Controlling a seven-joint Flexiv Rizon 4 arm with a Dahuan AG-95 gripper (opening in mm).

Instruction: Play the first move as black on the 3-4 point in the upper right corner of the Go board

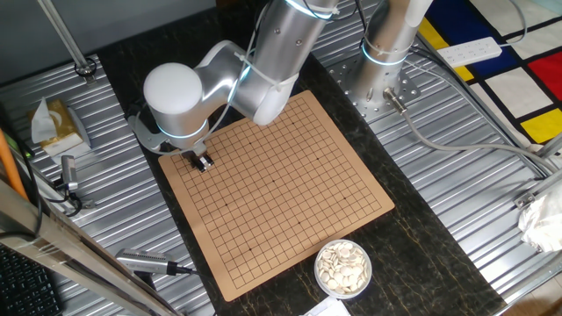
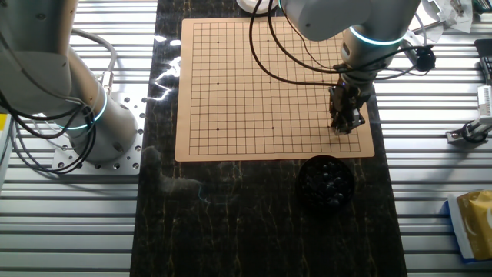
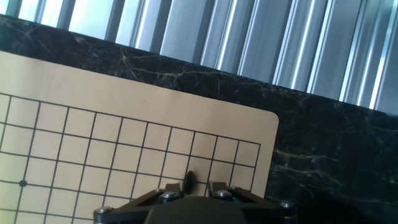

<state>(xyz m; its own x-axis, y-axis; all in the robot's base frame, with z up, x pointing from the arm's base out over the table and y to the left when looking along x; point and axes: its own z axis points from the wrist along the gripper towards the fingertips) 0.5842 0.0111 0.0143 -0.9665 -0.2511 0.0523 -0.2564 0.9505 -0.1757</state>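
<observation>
Gripper (image 2: 347, 123) is down at the board corner, fingers pointing straight at the surface, pinching the black stone (image 3: 189, 181) between the fingertips. In the hand view the stone shows edge-on, a thin dark oval with its long axis standing up and down between the two metal finger blocks. It hangs over the grid a few lines in from the rounded corner; whether it touches the board I can't tell.

The arm (image 1: 263, 66) folds down from its silver base at about 1 o'clock in one fixed view, white glossy round joint housings, glowing cyan rings at the joints, wrist bent over the board's 9 o'clock edge.

The Go board (image 1: 290, 219) is a flat tan sheet, matte, rounded corners, thin black grid with small star dots. No stones lie on the grid that I can see. It sits on a dark veined marble-look strip (image 2: 231, 231), with ribbed aluminium table (image 2: 430, 223) on both sides.

A round bowl of white stones (image 1: 343, 268) sits just off the board's 5 o'clock edge in one fixed view. A bowl of black stones (image 2: 327, 181) sits just off the edge nearest the gripper in the other fixed view, at its 6 o'clock.
</observation>
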